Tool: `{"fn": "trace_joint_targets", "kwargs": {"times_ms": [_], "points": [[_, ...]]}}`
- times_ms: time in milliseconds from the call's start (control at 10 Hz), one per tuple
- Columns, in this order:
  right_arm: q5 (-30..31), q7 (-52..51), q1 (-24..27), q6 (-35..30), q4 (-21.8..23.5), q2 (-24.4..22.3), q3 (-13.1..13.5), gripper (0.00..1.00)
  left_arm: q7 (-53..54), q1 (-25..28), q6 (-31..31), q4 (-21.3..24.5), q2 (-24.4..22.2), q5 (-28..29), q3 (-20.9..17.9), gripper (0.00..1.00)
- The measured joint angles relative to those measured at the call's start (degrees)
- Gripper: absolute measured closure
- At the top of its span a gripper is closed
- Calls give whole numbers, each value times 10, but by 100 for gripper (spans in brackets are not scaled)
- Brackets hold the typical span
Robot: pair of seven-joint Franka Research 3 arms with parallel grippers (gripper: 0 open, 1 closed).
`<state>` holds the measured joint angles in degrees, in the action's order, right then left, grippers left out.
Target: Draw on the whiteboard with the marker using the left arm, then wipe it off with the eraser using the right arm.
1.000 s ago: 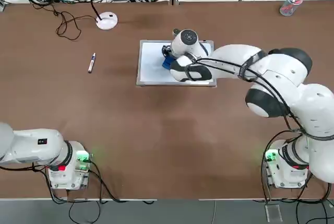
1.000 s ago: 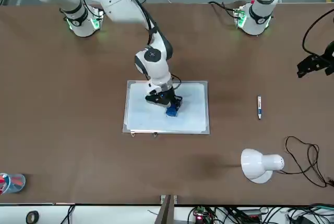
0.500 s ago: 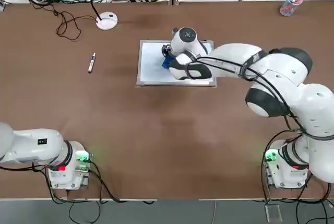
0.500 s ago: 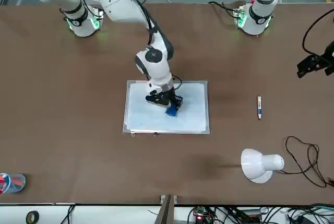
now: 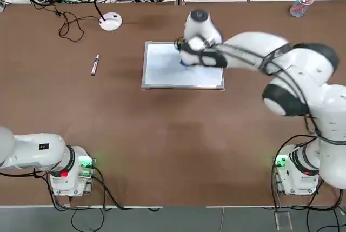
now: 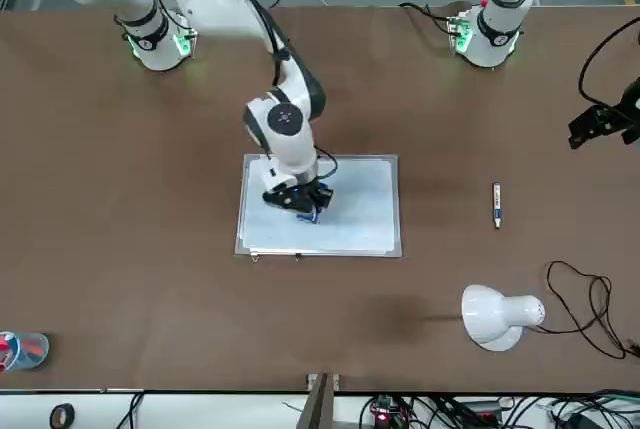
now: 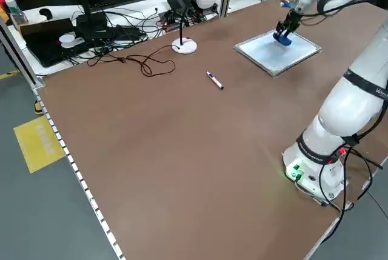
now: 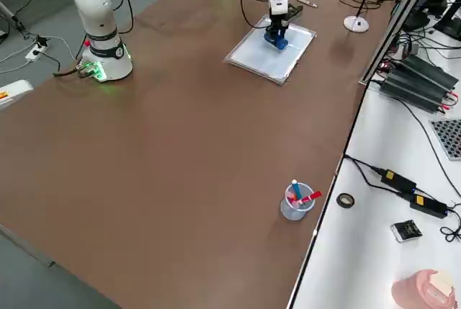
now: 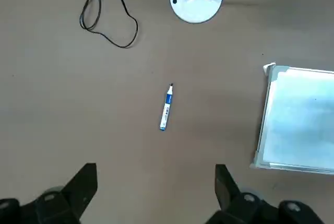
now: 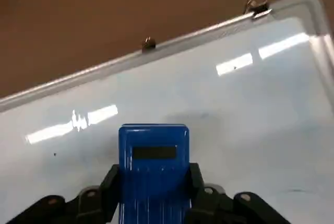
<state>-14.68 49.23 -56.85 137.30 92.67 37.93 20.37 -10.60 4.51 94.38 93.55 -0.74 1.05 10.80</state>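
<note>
Jaws of the right gripper [image 10: 154, 190] clamp the eraser [image 10: 154, 169] over the whiteboard [image 5: 162, 75], at the surface's [image 5: 135, 134] far middle; the left gripper's [image 9: 156, 195] stand apart. Left of the whiteboard, the marker [image 5: 95, 65] lies by itself.

The desk [image 5: 140, 134] is plain brown, the whiteboard [image 10: 250, 114] white with a silver-grey frame, the eraser [image 10: 154, 182] solid blue, the marker [image 9: 166, 109] white with blue bands, and the lamp [image 6: 495, 316] white.
</note>
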Motion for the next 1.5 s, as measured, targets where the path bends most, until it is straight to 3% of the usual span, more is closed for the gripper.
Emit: {"fn": "trace_joint_targets", "kwargs": {"times_ms": [400, 700, 1100, 1500], "points": [[0, -128, 68, -115, 21, -113, 3, 44, 0, -1, 0, 0, 0, 0, 2, 0], [10, -227, 95, -119, 92, -163, 13, 44, 0, -1, 0, 1, 0, 0, 2, 0], [52, -367, 129, -115, 188, -222, 51, 44, 0, -1, 0, 1, 0, 0, 2, 0], [104, -432, 159, -101, 253, -274, 54, 44, 0, -1, 0, 2, 0, 0, 2, 0]]}}
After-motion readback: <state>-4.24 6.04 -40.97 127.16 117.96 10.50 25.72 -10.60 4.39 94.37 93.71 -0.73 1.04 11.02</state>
